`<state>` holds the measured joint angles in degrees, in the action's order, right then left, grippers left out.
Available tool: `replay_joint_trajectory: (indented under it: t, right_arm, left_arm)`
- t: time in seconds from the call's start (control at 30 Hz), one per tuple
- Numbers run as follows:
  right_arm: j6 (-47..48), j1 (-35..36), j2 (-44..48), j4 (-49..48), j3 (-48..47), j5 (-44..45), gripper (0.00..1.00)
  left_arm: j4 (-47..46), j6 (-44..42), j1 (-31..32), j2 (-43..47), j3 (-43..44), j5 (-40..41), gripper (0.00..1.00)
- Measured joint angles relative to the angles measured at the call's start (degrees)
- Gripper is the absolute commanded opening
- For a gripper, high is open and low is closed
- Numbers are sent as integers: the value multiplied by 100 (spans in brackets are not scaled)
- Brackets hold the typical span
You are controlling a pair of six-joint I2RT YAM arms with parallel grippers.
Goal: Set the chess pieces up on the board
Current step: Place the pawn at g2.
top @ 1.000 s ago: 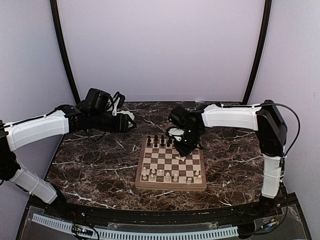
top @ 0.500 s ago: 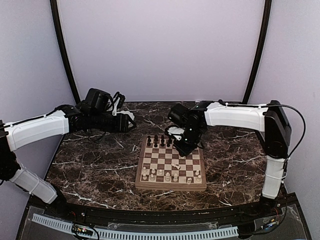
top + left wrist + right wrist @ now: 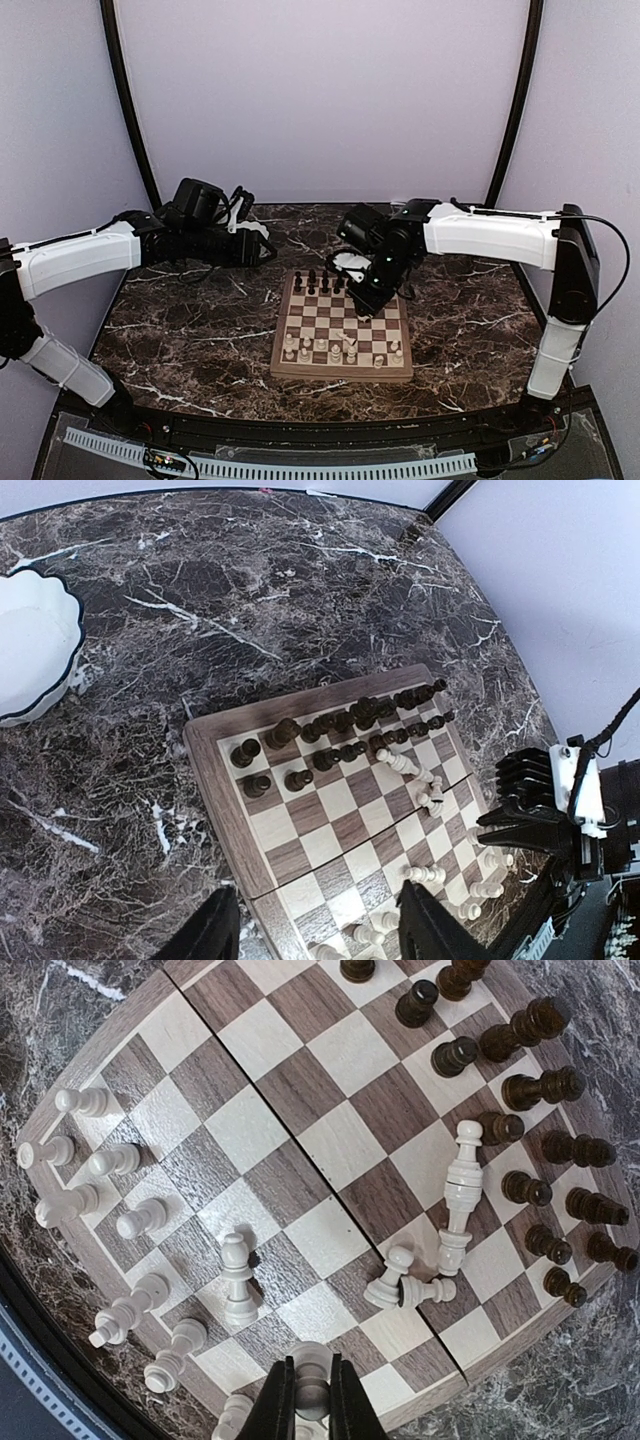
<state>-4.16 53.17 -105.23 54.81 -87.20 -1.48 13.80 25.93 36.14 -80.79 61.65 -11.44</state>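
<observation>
The right fingers [image 3: 278, 1412] pinch a white pawn [image 3: 311, 1375] over the board [image 3: 270, 1090], which lies on the dark bench [image 3: 200, 330]. The left fingers [image 3: 215, 935] are spread wide and hold nothing.

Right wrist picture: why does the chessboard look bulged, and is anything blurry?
Right wrist view: the board bows outward at its edges, likely wide-lens distortion, yet the chess pieces are sharp. Top external view: board straight-edged, pieces small and soft.

Board [image 3: 342, 335] on table [image 3: 180, 330], chess pieces [image 3: 318, 281] along its far and near edges (some toppled between), dish [image 3: 30, 630] behind-left.
</observation>
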Motion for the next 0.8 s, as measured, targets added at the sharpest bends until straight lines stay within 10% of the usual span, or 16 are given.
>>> replay_joint_trajectory:
  t: [0.8]
  right_arm:
    - [52, 236, 256, -262, 1187, 48, 7]
  left_arm:
    - [-28, -7, 0, -44, -31, -42, 57]
